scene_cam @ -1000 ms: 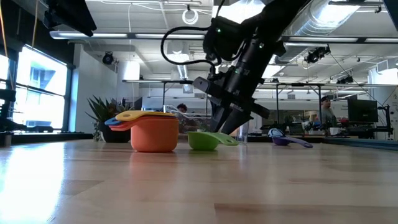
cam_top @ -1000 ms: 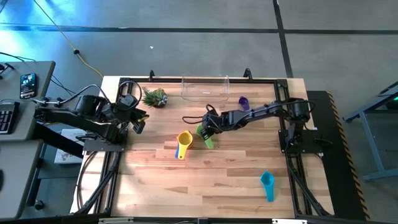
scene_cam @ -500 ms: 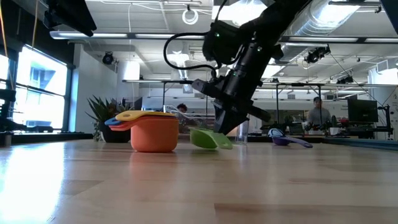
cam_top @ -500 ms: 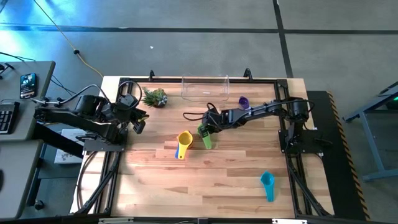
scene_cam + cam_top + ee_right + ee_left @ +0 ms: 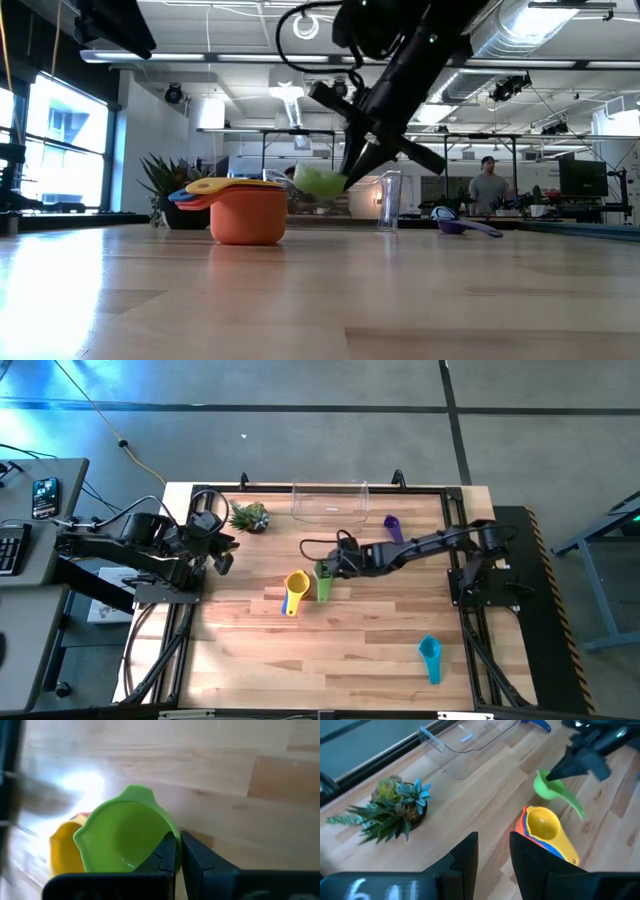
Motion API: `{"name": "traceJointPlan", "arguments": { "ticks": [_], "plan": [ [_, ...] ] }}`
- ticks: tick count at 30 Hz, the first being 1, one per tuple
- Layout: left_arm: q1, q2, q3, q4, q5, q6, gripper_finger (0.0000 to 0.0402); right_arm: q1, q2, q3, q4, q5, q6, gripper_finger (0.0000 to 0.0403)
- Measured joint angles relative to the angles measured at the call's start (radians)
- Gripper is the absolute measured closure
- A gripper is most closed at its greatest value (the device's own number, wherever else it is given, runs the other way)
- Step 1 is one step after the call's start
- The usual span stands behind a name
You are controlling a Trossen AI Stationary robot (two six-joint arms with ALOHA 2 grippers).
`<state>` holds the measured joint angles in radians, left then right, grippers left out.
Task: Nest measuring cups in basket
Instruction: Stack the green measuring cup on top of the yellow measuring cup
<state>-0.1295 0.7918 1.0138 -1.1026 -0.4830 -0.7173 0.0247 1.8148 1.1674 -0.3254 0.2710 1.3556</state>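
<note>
The right arm reaches from its mount at the table's right edge toward the middle, its right gripper [image 5: 333, 567] clamped on the rim of the green measuring cup [image 5: 323, 582], which hangs clear of the tabletop in the low view [image 5: 320, 181]. The fingers [image 5: 170, 852] pinch the cup's wall almost together. Just beside it, toward the left arm, sits the nested stack of cups with the yellow cup [image 5: 295, 589] on top and an orange cup [image 5: 247, 214] at the base. The purple cup [image 5: 392, 525] lies near the clear basket [image 5: 330, 501] at the far edge; the teal cup [image 5: 430, 656] lies well apart near the front right corner. The left arm waits folded at the table's left side, the left gripper [image 5: 493, 851] with jaws parted and holding nothing. A small spiky plant [image 5: 248, 516] stands beside the basket on the pale wooden table [image 5: 350, 650]. Beyond, a workshop with bright windows, and a person [image 5: 487, 186] standing far off.
</note>
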Motion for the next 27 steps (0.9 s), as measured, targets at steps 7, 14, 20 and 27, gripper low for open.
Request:
{"name": "traceJointPlan", "arguments": {
  "ticks": [7,14,20,27],
  "plan": [
    [0.0,0.0,0.0,0.0,0.053,0.154,0.0298,0.08,-0.003,0.128,-0.047,0.162,0.14,0.0402],
    [0.0,0.0,0.0,-0.001,0.071,0.258,0.0298,0.095,0.019,0.307,-0.261,0.262,0.206,0.0402],
    [0.0,0.0,0.0,0.0,0.071,0.27,0.0298,0.095,0.104,0.434,-0.27,0.266,0.218,0.0402],
    [0.0,0.0,0.0,0.0,0.071,0.285,0.0298,0.101,0.251,0.558,-0.315,0.176,0.272,0.0403]
  ]
}}
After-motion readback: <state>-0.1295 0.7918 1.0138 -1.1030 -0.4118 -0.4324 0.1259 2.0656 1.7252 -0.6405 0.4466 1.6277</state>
